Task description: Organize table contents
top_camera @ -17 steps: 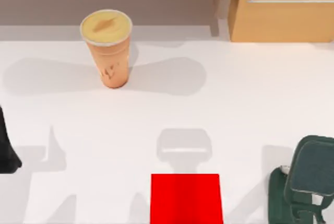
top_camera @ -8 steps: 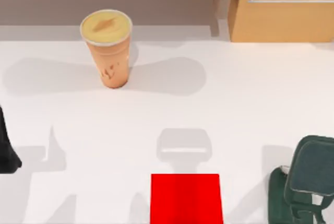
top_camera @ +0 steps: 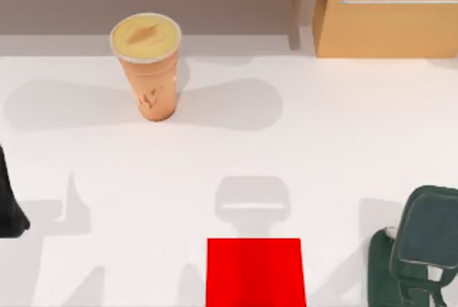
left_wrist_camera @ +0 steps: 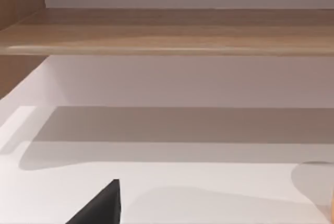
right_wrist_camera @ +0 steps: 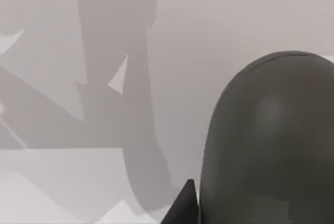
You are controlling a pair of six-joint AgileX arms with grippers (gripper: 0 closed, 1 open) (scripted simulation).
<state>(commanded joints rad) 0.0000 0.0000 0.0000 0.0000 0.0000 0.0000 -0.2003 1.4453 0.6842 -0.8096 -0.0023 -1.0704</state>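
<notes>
A tall orange-tan cup (top_camera: 148, 67) with a yellow top stands upright on the white table (top_camera: 322, 149), at the back left. A dark grey oval mouse (right_wrist_camera: 266, 145) lies on the table close under my right wrist camera. One black fingertip (right_wrist_camera: 182, 207) of my right gripper sits right beside it, and I cannot tell whether it touches. My left arm (top_camera: 8, 210) is parked at the table's left edge, well in front of the cup. One of its black fingertips (left_wrist_camera: 102, 208) hangs over bare table.
A flat red square pad (top_camera: 255, 273) lies at the front middle. A dark green stand (top_camera: 422, 250) sits at the front right. A light wooden cabinet (top_camera: 390, 13) with a metal handle stands at the back right, and a low wooden shelf (left_wrist_camera: 167, 33) runs along the back.
</notes>
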